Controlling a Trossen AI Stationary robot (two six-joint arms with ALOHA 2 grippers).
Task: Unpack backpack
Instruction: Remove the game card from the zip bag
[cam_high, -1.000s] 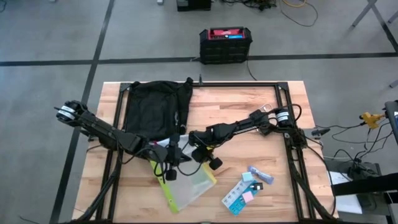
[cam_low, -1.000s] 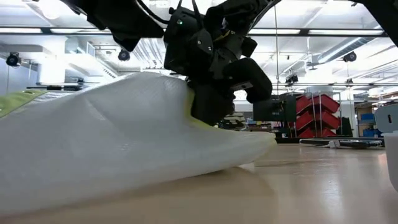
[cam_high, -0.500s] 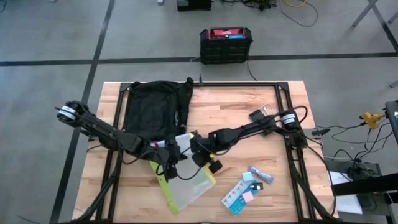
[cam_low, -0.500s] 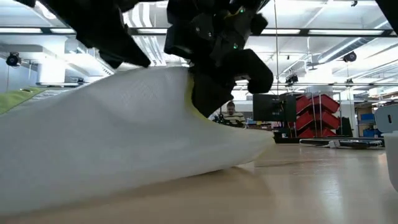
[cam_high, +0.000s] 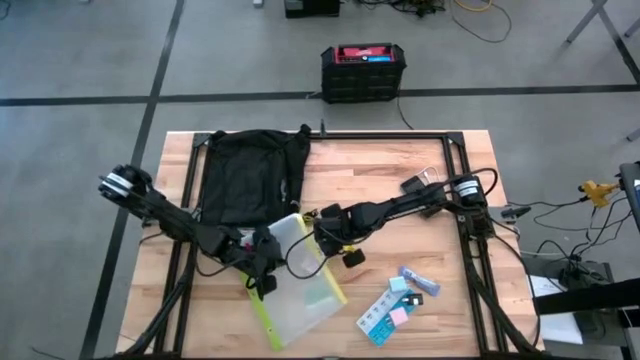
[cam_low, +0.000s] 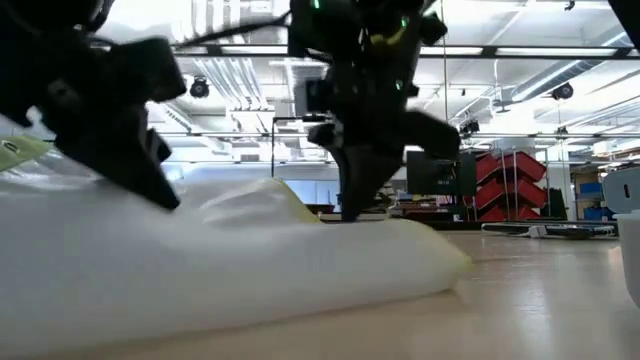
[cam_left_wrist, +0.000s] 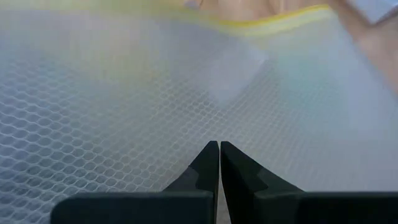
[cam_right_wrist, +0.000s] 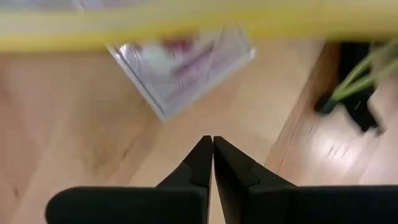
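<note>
The black backpack lies flat at the table's far left. A translucent mesh pouch with a yellow-green edge lies on the table in front of it, nearly flat, one ridge still raised. My left gripper is shut, low over the pouch's left side; its wrist view is filled with mesh. My right gripper is shut and points down at the pouch's far right edge. Its wrist view shows the blurred yellow edge and a small clear packet on the wood. My left gripper has its shut fingers slanting down close to the pouch's mesh face; I cannot tell whether they touch it. My right gripper comes from above at the pouch's far right edge; I cannot tell whether its shut fingers touch it.
Blue and pink card packets and a small tube lie near the front right. A small clear item sits by the right arm's base. A black-and-red box stands on the floor beyond the table. A black frame rail borders the table.
The pouch, which hung tented up under my right gripper, has dropped and now lies much flatter, its far end spread out toward the backpack. My left gripper has come down toward the table's near left, low over the pouch.
</note>
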